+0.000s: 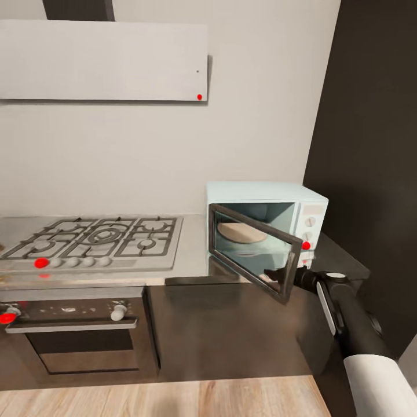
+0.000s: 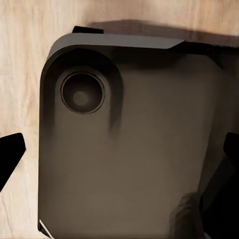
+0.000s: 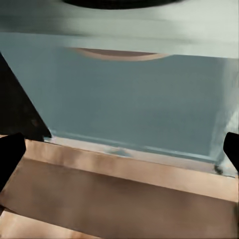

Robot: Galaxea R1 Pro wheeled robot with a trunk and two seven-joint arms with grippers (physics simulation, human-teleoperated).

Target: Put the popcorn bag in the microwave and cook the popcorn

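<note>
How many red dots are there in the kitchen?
4 show: one on the range hood, one on the hob's front with a faint glow beneath, one on the oven, one on the microwave. More may hide behind the open door.

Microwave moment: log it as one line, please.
microwave: door ajar | turntable seen inside | right hand: at door's edge, grip unclear | left hand: fingertips apart over dark robot part
</note>
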